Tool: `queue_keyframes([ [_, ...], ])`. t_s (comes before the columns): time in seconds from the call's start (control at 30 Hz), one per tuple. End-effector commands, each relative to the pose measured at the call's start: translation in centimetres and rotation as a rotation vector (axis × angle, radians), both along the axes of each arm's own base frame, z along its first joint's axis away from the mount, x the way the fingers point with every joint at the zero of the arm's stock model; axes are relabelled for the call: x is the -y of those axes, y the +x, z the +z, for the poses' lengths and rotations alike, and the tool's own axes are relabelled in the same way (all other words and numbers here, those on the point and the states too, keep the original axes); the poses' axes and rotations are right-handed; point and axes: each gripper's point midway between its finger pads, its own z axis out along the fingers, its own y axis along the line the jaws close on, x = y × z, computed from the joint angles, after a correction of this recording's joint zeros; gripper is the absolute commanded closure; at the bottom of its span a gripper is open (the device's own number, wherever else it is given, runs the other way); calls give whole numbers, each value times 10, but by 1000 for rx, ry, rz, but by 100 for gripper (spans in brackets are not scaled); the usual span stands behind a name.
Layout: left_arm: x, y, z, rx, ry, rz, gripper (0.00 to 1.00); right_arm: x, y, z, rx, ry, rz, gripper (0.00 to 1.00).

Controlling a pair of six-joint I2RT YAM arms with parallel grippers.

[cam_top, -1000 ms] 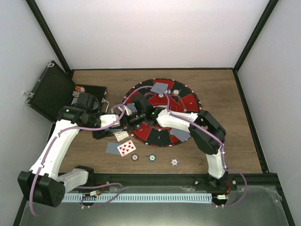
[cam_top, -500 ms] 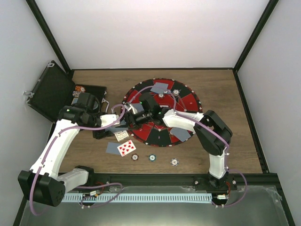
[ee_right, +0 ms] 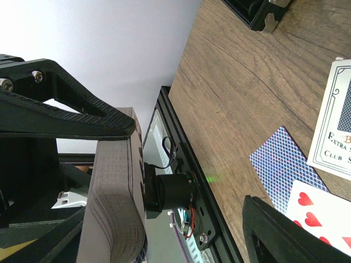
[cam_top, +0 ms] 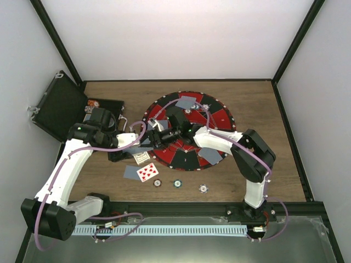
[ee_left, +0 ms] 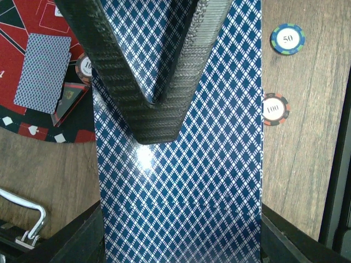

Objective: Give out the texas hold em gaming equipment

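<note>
Brown wooden table (cam_top: 274,109) between plain white walls (cam_top: 164,38)

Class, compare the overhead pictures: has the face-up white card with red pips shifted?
No. The face-up white card with red pips lies where it did, at the same gap from the near rim of the round red-and-black mat.

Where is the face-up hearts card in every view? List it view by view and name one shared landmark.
Top external: face-up hearts card lower centre-left, below the round mat.
Left wrist: not in it; the deck fills it.
Right wrist: bottom right corner, cut by the edge.
Shared landmark: the face-down card beside it, in top and right wrist views.
</note>
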Motion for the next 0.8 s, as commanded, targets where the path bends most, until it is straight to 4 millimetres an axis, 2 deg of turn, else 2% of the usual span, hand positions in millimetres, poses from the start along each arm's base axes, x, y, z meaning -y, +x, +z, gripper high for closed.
queue_keyframes([
  [0.0, 6, 5, 15, 54, -42, -20, 96, -1, 5, 5, -7, -26, -30, 33],
  [0.13, 6, 6, 14, 57, -39, -19, 95, -13, 6, 25, 27, -8, -14, 31],
  [0.33, 5, 7, 13, 54, -31, -18, 95, -12, 8, 21, 33, -43, -20, 37],
  [0.43, 4, 6, 12, 52, -28, -19, 95, -5, 7, 16, 25, -57, -28, 47],
  [0.5, 4, 6, 11, 51, -28, -19, 96, 0, 7, 17, 25, -59, -36, 49],
  [0.67, 5, 6, 11, 50, -29, -20, 95, 9, 4, 27, 31, -51, -47, 62],
  [0.77, 5, 7, 12, 52, -34, -20, 95, 15, 4, 31, 40, -58, -56, 65],
])
